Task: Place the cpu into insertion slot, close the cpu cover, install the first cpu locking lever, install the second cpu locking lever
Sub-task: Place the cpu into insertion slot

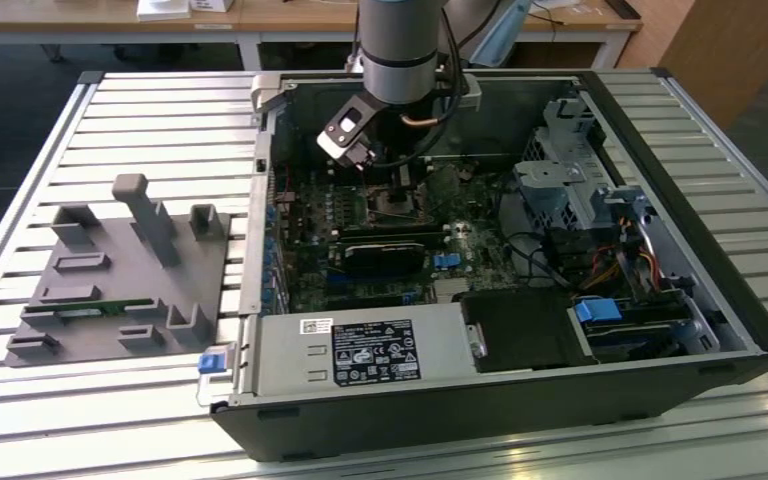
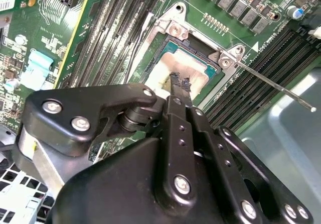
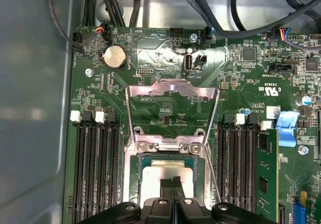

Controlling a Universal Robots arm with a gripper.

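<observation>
The arm reaches down into an open computer case (image 1: pixel 704 180) that lies on a slatted table (image 1: pixel 131 110); in the exterior view the hand (image 1: pixel 387 185) is low over the motherboard (image 1: pixel 357 215), towards the far side of the case; a grey fixture block (image 1: pixel 117 285) sits on the table to the exterior view's left of the case, apart from it

In both wrist views the hand (image 2: pixel 179 83) is clenched, its two black fingers (image 3: pixel 168 186) pressed side by side with only a thin seam between them and nothing gripped; the fingertips rest on the silver-grey face of the cpu (image 3: pixel 155 176), near its middle

The cpu (image 2: pixel 168 68) lies flat inside the insertion slot (image 2: pixel 201 58), its green edge showing along the slot's rim; the cpu cover (image 3: pixel 173 89) is not closed; it stands tilted up from its hinge at the slot's edge, and the green board shows through its large window

A thin metal locking lever (image 2: pixel 273 86) sticks out from the corner of the slot frame, raised and angled across the memory slots (image 2: pixel 261 78); in the first wrist view long black memory slots (image 3: pixel 95 169) flank the insertion slot on both sides, and a round coin battery (image 3: pixel 114 57) sits on the board beyond the raised cover
</observation>
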